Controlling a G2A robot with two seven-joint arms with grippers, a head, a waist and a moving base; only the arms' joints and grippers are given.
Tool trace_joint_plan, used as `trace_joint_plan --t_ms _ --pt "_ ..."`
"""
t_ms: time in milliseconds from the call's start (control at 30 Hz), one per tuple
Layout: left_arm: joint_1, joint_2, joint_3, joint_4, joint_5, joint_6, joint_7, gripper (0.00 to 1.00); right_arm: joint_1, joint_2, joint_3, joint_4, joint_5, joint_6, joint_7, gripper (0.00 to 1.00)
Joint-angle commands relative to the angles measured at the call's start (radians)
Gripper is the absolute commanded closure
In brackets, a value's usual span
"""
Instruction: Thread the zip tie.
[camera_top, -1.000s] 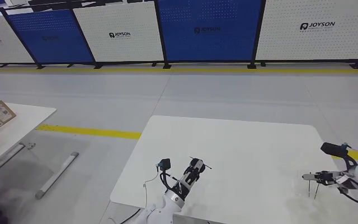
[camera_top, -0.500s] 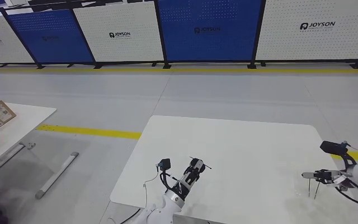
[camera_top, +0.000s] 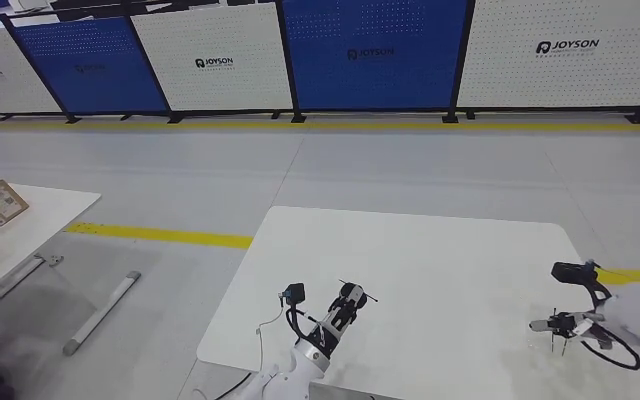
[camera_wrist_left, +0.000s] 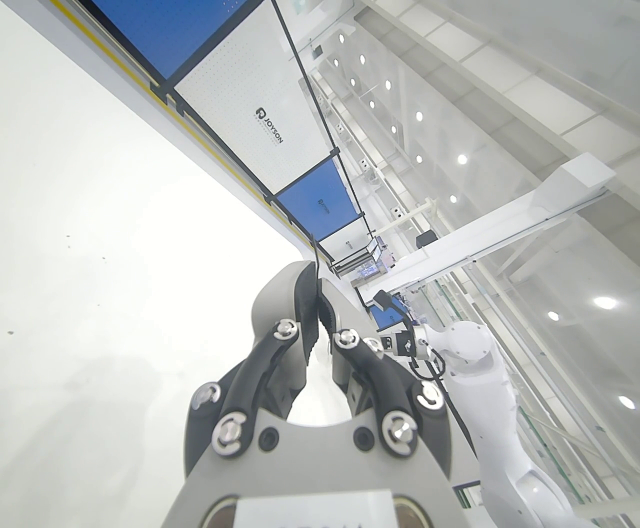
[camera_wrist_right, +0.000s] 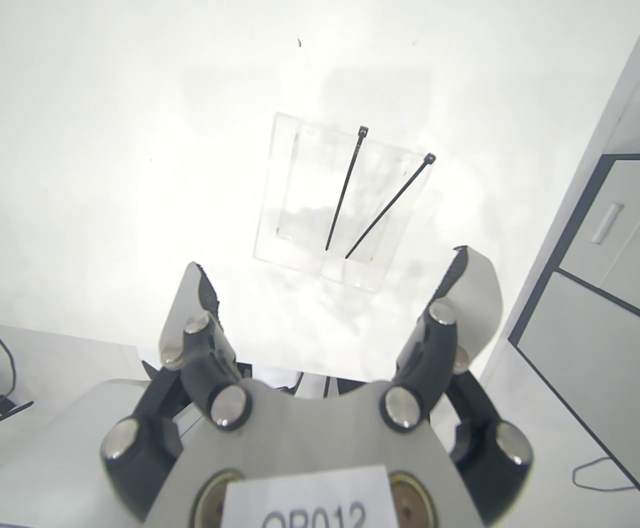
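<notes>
My left gripper (camera_wrist_left: 317, 295) is shut on a thin black zip tie (camera_wrist_left: 314, 252), whose end sticks out past the fingertips. In the top view this gripper (camera_top: 352, 293) is held over the near left part of the white table (camera_top: 420, 260). Two more black zip ties (camera_wrist_right: 345, 187) (camera_wrist_right: 391, 204) lie side by side on a clear tray (camera_wrist_right: 280, 200), heads pointing away from my right gripper (camera_wrist_right: 330, 265). That gripper hangs above the tray's near edge, open and with nothing in it. From above, it (camera_top: 542, 325) is near the table's right edge, beside the ties (camera_top: 562, 345).
The table's right edge (camera_wrist_right: 595, 165) runs close beside the tray, with grey cabinets (camera_wrist_right: 590, 310) beyond it. A second white table (camera_top: 40, 215) stands off to the left. Blue and white panels (camera_top: 370, 55) line the back of the room.
The right arm has shifted a little to the left, further in over the table and the tray. The left arm has kept still with its zip tie.
</notes>
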Motion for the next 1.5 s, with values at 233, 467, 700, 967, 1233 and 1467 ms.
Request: trace_joint_plan --t_ms 233,467,700,967,1233,1467 --pt "0.0 0.0 0.0 0.0 0.0 0.0 0.0 1.0 -0.018 0.001 0.017 0.008 0.006 -0.024 -0.036 0.0" --pt "0.0 0.0 0.0 0.0 0.0 0.0 0.0 1.0 -0.054 0.013 0.084 -0.02 0.034 -0.038 -0.052 0.0" --pt "0.0 0.0 0.0 0.0 0.0 0.0 0.0 1.0 -0.051 0.015 0.096 -0.031 0.025 -0.01 0.0 0.33" --pt "0.0 0.0 0.0 0.0 0.0 0.0 0.0 1.0 -0.02 0.01 0.056 0.009 0.034 -0.012 0.0 0.51" --pt "0.0 0.0 0.0 0.0 0.0 0.0 0.0 1.0 0.067 -0.004 -0.044 0.093 0.06 -0.015 0.0 0.53" --pt "0.0 0.0 0.0 0.0 0.0 0.0 0.0 1.0 0.134 -0.014 -0.109 0.15 0.085 -0.016 0.0 0.65"
